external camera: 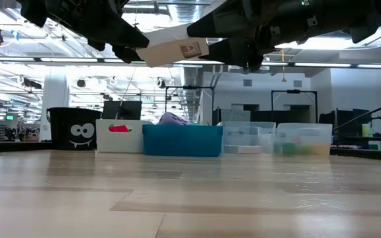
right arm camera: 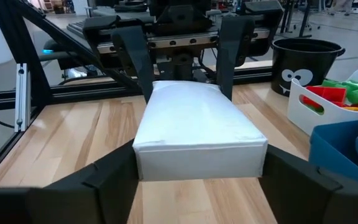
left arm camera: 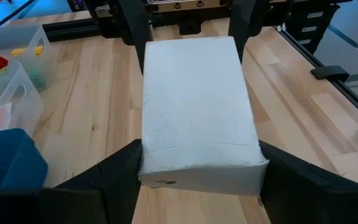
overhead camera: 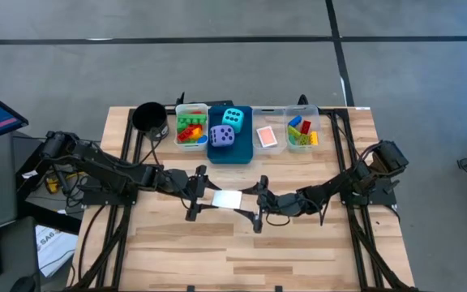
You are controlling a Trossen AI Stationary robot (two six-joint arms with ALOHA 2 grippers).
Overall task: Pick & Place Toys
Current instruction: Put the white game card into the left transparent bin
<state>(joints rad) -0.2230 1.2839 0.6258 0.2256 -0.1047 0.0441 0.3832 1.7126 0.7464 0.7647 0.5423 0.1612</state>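
Held item: you have a white card box [overhead camera: 226, 199] up off the table [overhead camera: 298, 251], near its middle, gripped by both arms at once; the low view shows it well above the wood [external camera: 177, 50].
Left gripper [overhead camera: 194, 195]: its fingers pinch one end of the white card box [left arm camera: 197, 112], one finger on each side.
Right gripper [overhead camera: 259, 204]: its fingers clamp the opposite end of the box [right arm camera: 194, 134], so the two grippers face each other across it.
Black cup [overhead camera: 148, 117]: at the back edge, leftmost in the row; you cannot see anything in it.
White bin [overhead camera: 191, 109]: just beside the cup, holding red, green, yellow and orange bricks [overhead camera: 190, 130].
Blue bin [overhead camera: 217, 154]: next along, holding the purple die [overhead camera: 222, 137] and the cyan die [overhead camera: 233, 118], the cyan one farther back.
Clear bin, first [overhead camera: 266, 112]: holds a card with a red-orange face [overhead camera: 267, 137].
Clear bin, second [overhead camera: 302, 110]: last on the right, holding red, blue, yellow and green bricks [overhead camera: 301, 134].
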